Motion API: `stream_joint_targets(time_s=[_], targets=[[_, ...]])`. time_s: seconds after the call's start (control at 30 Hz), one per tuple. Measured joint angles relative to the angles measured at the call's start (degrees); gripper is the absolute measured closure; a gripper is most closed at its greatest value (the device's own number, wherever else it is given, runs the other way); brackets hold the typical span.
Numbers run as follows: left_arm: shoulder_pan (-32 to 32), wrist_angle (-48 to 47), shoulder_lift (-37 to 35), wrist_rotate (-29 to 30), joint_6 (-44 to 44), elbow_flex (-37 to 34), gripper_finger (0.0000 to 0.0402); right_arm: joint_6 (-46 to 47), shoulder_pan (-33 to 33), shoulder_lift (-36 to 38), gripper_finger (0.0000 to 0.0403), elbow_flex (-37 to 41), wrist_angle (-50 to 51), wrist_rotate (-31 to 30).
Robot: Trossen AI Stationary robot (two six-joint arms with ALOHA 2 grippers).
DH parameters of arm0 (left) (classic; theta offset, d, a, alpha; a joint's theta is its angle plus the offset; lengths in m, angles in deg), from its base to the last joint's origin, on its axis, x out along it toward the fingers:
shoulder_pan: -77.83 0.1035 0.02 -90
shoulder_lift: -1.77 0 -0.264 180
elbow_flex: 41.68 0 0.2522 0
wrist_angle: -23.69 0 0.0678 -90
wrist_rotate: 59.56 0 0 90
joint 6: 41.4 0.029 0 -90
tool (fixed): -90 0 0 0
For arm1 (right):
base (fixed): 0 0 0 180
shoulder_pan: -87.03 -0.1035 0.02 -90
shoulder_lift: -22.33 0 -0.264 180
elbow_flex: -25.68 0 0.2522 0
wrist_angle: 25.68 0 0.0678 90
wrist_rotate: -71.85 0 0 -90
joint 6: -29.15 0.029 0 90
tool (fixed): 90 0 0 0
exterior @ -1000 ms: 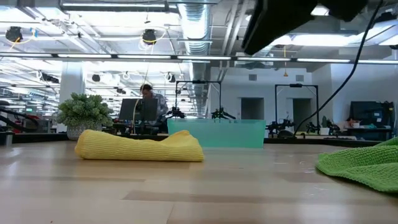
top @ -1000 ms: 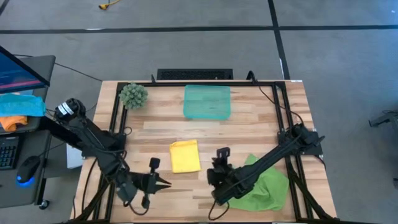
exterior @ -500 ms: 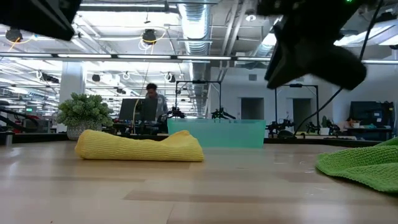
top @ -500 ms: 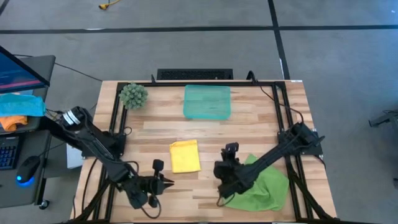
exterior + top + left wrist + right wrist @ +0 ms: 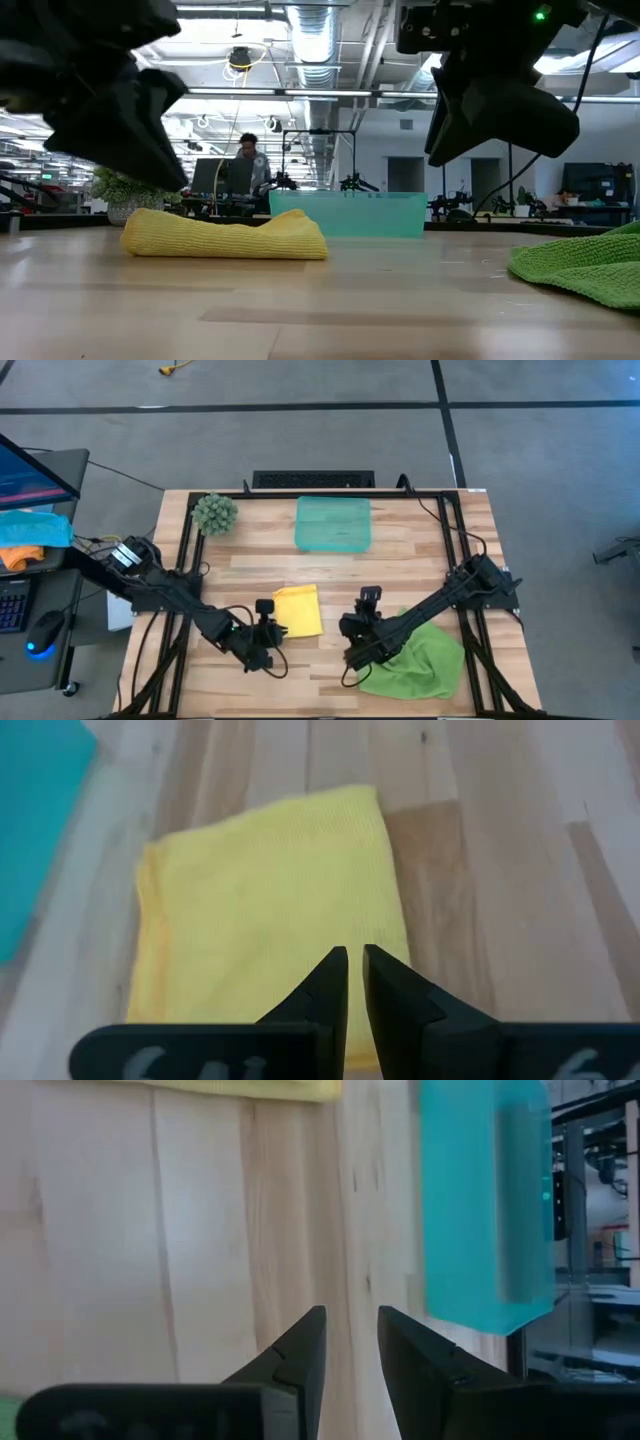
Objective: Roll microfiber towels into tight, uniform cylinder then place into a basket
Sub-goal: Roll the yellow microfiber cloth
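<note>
A: Free room? Bare wooden tabletop [image 5: 420,570] between the folded bright yellow towel [image 5: 297,610] and the shallow translucent teal basket [image 5: 333,523], full width, nothing on it.

B: Obstacles?

A: Fuzzy round green ball [image 5: 214,513] at the far left corner, well apart from the basket. Crumpled light green towel [image 5: 420,660] fills the near right corner. Left gripper [image 5: 268,622] just beside the yellow towel's left edge; right gripper [image 5: 368,603] between both towels, narrowing that gap.

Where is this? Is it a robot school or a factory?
Probably a big robot lab or workshop. Beyond the wooden table are pipes and lights on an open ceiling, more robot stands, and a person at a computer screen.
</note>
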Motion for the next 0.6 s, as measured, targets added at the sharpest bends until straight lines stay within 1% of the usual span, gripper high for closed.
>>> stream_joint_targets(time_s=[0.3,0.4,0.53,0.6], targets=[[1.49,7.70,-0.04,-4.60,0.82,-5.47,0.0372,-0.09,-0.24,0.00,0.0286,0.00,-1.58,-0.01],[2.35,8.25,-0.04,-6.34,0.67,-6.50,0.0372,-0.11,-0.24,-0.02,0.0286,0.00,-1.64,-0.01],[3.39,8.71,-0.04,-11.96,0.49,-7.28,0.0372,-0.13,-0.11,-0.02,0.0286,0.00,-1.81,-0.06],[3.42,9.18,-0.04,-12.06,0.47,-7.48,0.0372,-0.13,0.14,-0.02,0.0286,0.00,-1.81,-0.05]])
